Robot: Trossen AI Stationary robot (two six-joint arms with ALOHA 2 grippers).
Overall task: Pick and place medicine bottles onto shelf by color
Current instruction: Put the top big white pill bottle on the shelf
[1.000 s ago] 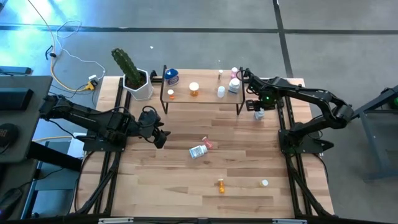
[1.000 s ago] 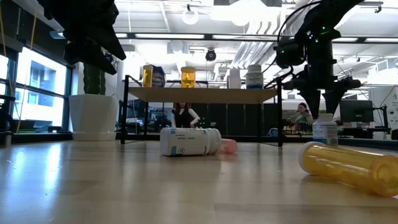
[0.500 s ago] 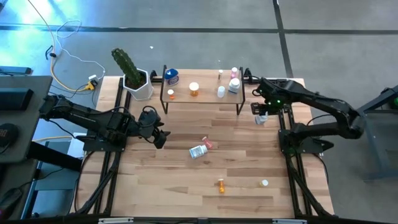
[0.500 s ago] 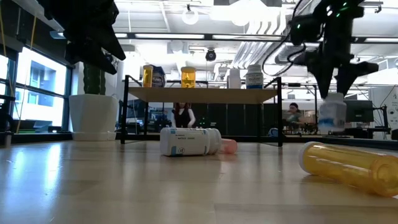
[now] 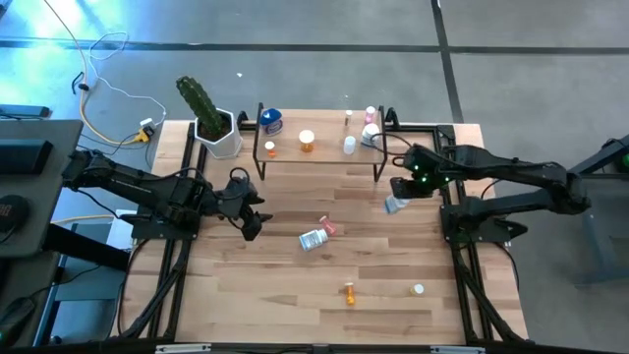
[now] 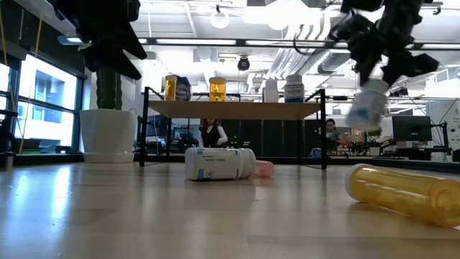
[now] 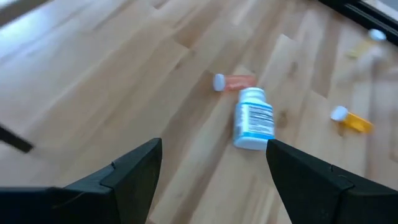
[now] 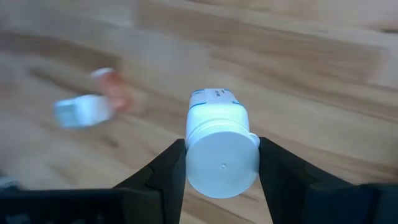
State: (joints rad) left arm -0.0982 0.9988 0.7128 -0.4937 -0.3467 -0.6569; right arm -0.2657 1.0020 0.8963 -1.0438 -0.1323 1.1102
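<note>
A white medicine bottle (image 8: 221, 140) with a blue-edged label is clamped between the fingers of the right gripper (image 5: 397, 195), held tilted in the air just in front of the shelf's right end (the low view shows it well clear of the tabletop). The shelf (image 5: 324, 149) at the far side carries several bottles, while a white bottle (image 5: 313, 239) lies mid-table touching a pink one (image 5: 329, 228). The left gripper (image 5: 251, 218) hovers at the left, fingers apart and empty.
</note>
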